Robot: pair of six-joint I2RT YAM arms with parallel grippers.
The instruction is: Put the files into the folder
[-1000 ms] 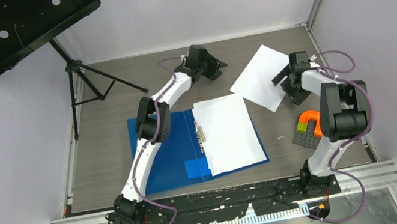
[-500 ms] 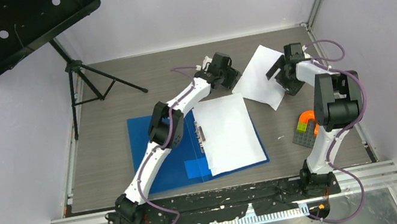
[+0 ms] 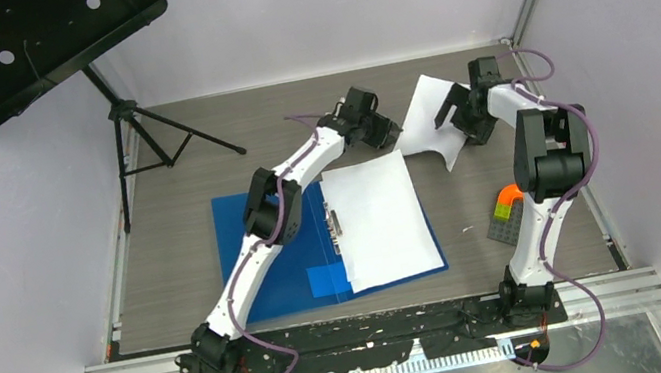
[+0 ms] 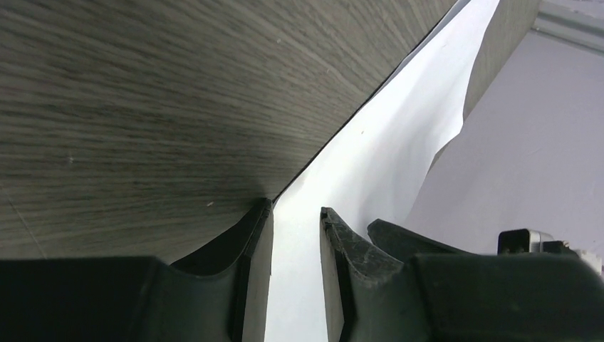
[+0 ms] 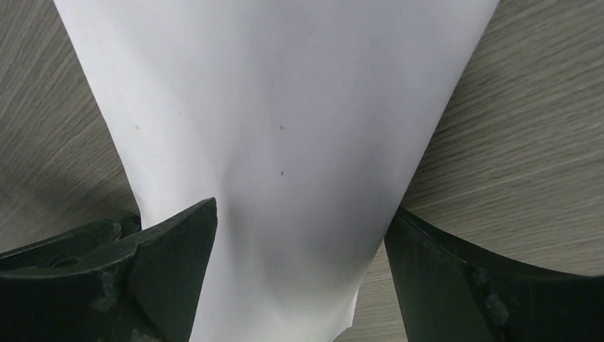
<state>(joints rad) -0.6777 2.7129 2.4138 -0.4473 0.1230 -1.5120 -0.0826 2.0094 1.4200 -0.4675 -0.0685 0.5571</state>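
The blue folder [image 3: 267, 258] lies open in the middle of the table, with a metal clip [image 3: 332, 222] at its spine and one white file [image 3: 381, 221] on its right half. A second file [image 3: 421, 115] lies at the back right, buckled upward. My left gripper [image 3: 385, 133] is at this sheet's left edge. In the left wrist view its jaws [image 4: 295, 208] are narrowly apart, with the sheet [image 4: 377, 142] running into the gap. My right gripper [image 3: 457, 120] is over the sheet's right part. Its jaws [image 5: 300, 210] are wide apart, straddling the raised paper [image 5: 285, 107].
A black music stand [image 3: 29, 44] on a tripod [image 3: 146, 136] stands at the back left. An orange piece on a grey-green block plate [image 3: 510, 209] lies beside the right arm. White walls close in the table on three sides.
My left arm has swung right from the back centre to the loose sheet's left edge. My right gripper has moved back and left on the sheet, which has buckled and shrunk in outline.
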